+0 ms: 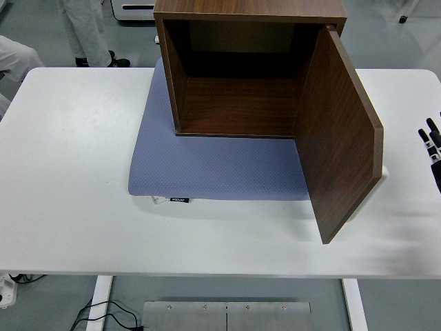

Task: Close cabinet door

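Observation:
A dark wooden cabinet (241,103) stands on a blue-grey mat (213,169) at the back middle of the white table (76,172). Its inside is empty. Its door (341,141), hinged on the right side, stands wide open and swings out toward the table's near right. My right hand (433,146) shows only as a few straight fingertips at the right edge, well to the right of the door and apart from it, holding nothing. My left arm is out of view.
A person's legs (86,31) stand beyond the table's far left corner, and a white-clad knee (12,56) shows at the left edge. A metal plate (226,316) lies on the floor below the near edge.

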Motion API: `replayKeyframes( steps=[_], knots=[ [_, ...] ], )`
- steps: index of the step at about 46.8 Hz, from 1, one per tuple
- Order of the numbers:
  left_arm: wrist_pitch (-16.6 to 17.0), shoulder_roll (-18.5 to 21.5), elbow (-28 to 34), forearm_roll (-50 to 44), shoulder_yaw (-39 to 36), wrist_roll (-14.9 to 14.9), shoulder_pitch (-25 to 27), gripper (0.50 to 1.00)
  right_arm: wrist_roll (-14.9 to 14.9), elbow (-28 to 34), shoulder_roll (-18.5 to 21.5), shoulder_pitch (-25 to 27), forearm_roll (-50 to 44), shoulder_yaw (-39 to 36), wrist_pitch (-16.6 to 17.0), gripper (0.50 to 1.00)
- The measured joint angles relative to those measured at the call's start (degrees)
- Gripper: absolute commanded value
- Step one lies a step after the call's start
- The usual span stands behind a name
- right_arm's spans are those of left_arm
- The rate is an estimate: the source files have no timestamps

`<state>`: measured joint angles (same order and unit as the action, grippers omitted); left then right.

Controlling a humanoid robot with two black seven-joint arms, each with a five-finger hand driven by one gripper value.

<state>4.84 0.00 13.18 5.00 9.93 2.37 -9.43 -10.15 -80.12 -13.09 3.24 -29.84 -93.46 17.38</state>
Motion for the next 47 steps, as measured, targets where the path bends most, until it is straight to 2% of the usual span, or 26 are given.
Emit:
replayKeyframes(
  steps=[13, 22, 33, 47],
  knots=[
    [0.0, 0.0, 0.0, 0.0, 0.0, 0.0, 0.0, 1.0, 0.1, -4.3, 0.7, 5.9, -1.6, 3.3, 2.0, 1.0],
    [0.0, 0.0, 0.0, 0.0, 0.0, 0.0, 0.0, 1.0, 0.0, -5.6, 3.3, 8.3, -5.6, 6.8, 4.3, 1.0],
    [0.0, 0.0, 0.0, 0.0, 0.0, 0.0, 0.0, 1.0, 0.0, -5.7, 4.7, 8.8, -8.3, 11.3, 5.9, 1.0],
    [0.0, 0.0, 0.0, 0.0, 0.0, 0.0, 0.0, 1.0, 0.5, -5.7, 6.3, 8.1, -9.5, 13.2, 7.0, 1.0]
  ],
)
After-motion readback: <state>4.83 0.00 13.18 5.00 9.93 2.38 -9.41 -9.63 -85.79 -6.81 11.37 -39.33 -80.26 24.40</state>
